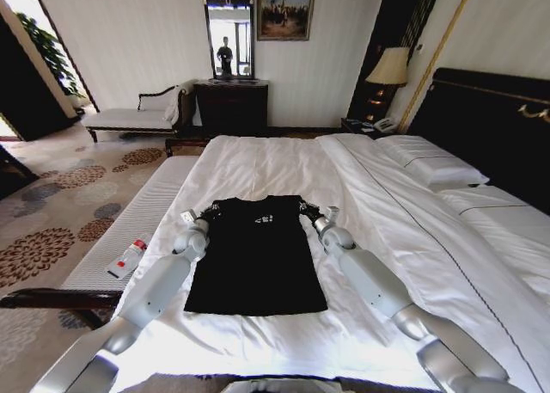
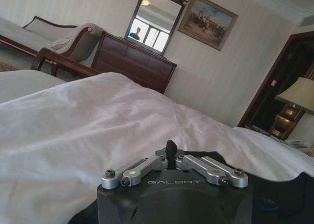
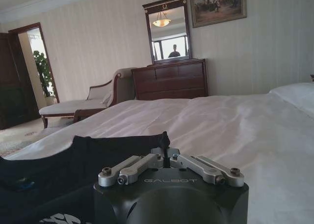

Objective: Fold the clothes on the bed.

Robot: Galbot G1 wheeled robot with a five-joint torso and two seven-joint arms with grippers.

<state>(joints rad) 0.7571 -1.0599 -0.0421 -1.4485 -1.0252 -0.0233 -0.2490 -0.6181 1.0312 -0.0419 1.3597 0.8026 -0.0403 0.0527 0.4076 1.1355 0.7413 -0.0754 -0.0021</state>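
The clothes (image 1: 256, 255), a black T-shirt with small white chest lettering, lie with only the hem end on the white bed (image 1: 284, 156), the collar end held up toward the far end. My left gripper (image 1: 209, 212) is at the shirt's left shoulder and my right gripper (image 1: 308, 211) at its right shoulder. In the left wrist view the left gripper (image 2: 170, 158) is shut with a tuft of black cloth pinched upright, and more of the shirt (image 2: 279, 194) hangs beside it. The right gripper (image 3: 166, 158) is likewise shut on a raised peak of the black shirt (image 3: 49, 170).
A white padded bench (image 1: 150, 208) runs along the bed's left side with a white-and-red bottle (image 1: 126, 257) on it. Pillows (image 1: 430, 165) and the dark headboard (image 1: 490, 118) stand at the right. A chaise (image 1: 137, 113), a dresser (image 1: 232, 107) and a lamp (image 1: 388, 66) line the far wall.
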